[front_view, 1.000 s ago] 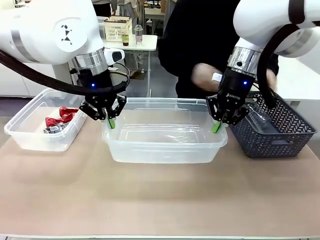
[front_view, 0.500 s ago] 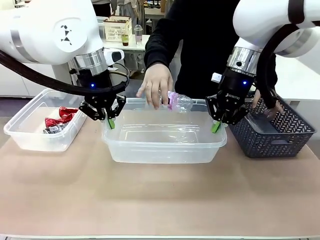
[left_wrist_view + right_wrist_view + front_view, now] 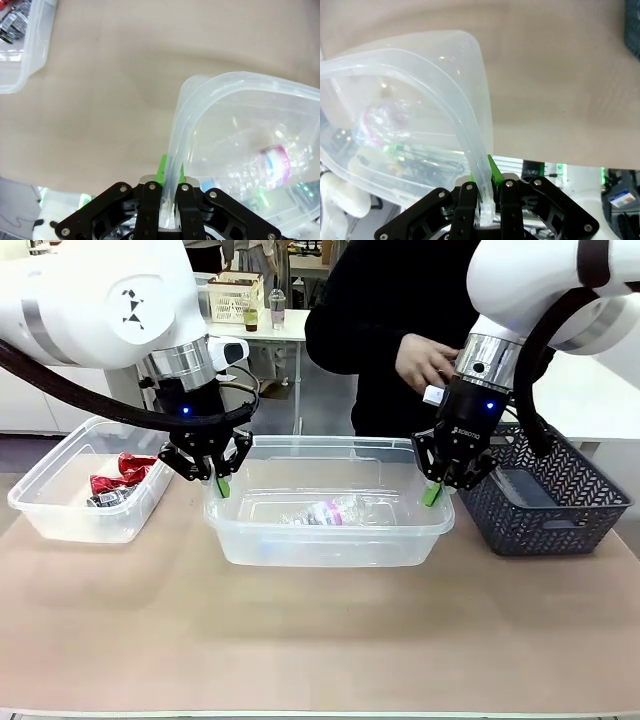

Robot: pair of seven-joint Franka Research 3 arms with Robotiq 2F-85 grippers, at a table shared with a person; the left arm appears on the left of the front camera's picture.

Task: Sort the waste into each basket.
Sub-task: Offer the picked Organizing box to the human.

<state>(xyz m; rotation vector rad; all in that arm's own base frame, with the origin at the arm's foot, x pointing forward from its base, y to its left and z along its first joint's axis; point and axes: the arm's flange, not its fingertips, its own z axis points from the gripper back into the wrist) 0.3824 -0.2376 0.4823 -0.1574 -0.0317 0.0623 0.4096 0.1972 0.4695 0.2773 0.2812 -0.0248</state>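
Left gripper point(image 3: 220, 483) is clamped on the rim of the middle clear tub point(image 3: 330, 550) at its left end; the wrist view shows the rim pinched between the green pads point(image 3: 162, 167), fingers closed tight on it. Right gripper point(image 3: 434, 490) is clamped the same way on the tub's right-end rim, with the rim wedged between its fingers point(image 3: 492, 172).

A clear plastic bottle point(image 3: 335, 511) with a pale label and pink band lies on its side inside the held tub, on the floor of it, between the two grippers and lower than both. From the left wrist camera the bottle point(image 3: 260, 172) sits inside the wall just past the fingers, to the right in that view. From the right wrist camera it shows blurred through the tub wall point(image 3: 385, 120).

The second clear tub point(image 3: 55, 510) sits outboard of the left gripper, near but apart from the held tub, with crushed red cans point(image 3: 120, 478) in it. A dark lattice basket point(image 3: 560, 510) is just outboard of the right gripper, close beside the held tub's right end; cannot tell what is in it.

The person's hand point(image 3: 425, 360) is up above and behind the right gripper, near that arm's wrist, not touching the tub. The held tub is up off the tan table; the other containers rest on it.
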